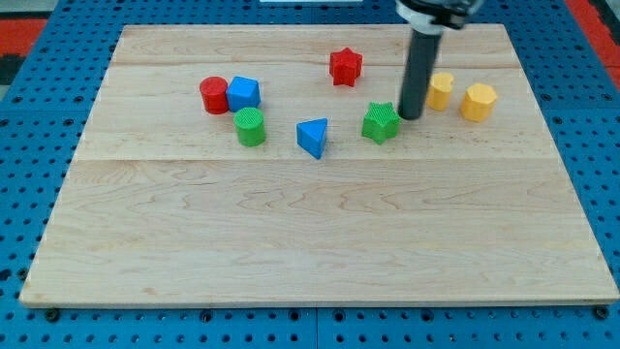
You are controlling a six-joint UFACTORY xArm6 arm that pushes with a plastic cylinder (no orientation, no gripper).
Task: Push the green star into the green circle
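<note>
Nearest the camera among the blocks stands the blue triangle, on the wooden board. Taking the green star as landmark: the blue triangle lies near it toward the view's left and slightly lower. The green circle, a short upright cylinder, lies farther left of the star, beyond the triangle, at about the star's level. A blue block and a red cylinder, touching each other, sit up-left of the star, just above the green circle. A red star lies above the green star, slightly left. Two yellow blocks lie to the star's right and a little higher.

My tip stands just beside the green star on its right, touching it or very nearly so; contact cannot be confirmed. No jaws exist on this rig: the arm ends in a plain rod, so nothing opens, closes or grips.

Handling judgement: the star appears small, rigid and light, likely to slide readily on smooth wood and to rotate if struck on a point. Best contact is the right side, square through its centre, driving leftward. The blue triangle sits close to that line and may obstruct.

Containers: none visible.
</note>
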